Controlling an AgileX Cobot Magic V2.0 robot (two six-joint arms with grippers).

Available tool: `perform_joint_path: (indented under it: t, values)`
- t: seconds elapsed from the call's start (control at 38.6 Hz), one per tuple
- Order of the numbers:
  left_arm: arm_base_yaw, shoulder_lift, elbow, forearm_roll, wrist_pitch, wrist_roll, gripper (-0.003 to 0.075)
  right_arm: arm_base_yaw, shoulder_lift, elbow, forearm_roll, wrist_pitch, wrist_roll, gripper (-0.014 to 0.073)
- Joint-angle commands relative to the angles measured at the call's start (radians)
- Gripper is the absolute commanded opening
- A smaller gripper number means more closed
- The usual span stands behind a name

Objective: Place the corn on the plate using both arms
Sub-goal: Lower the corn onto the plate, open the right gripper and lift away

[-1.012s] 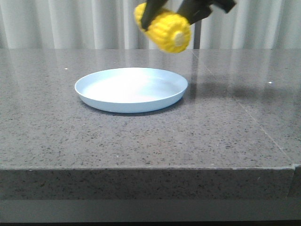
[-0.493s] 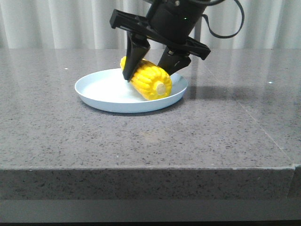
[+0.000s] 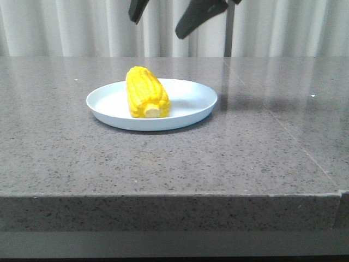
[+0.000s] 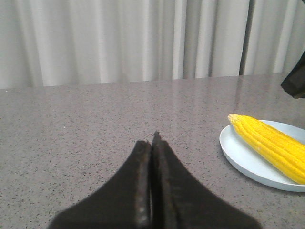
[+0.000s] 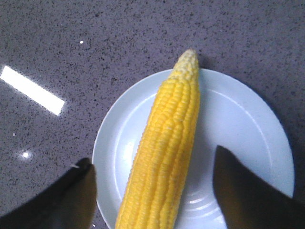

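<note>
The bright yellow corn cob [image 3: 146, 91] lies on the round pale blue plate [image 3: 191, 103] on the grey speckled stone table [image 3: 163, 158]. High above it, the black right claw [image 3: 163, 13] is spread wide and holds nothing. The black left claw [image 4: 152, 143] is pressed together, off to the plate's side.

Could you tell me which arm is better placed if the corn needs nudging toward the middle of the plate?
Probably the right: its open gripper hangs directly over the corn on the plate. The left gripper is shut, off to the side.
</note>
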Motion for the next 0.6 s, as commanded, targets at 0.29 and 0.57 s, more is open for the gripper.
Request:
perform_joint_path:
  t: [0.29,0.57]
  values:
    - [0.003,0.011,-0.028,0.005,-0.078,-0.010,-0.0020,-0.055,-0.065,-0.042,-0.088,0.047,-0.006,-0.0011]
    - [0.003,0.011,-0.028,0.005,-0.078,-0.010,-0.0020,-0.198,-0.178,-0.006,-0.286,0.072,0.078,-0.0018]
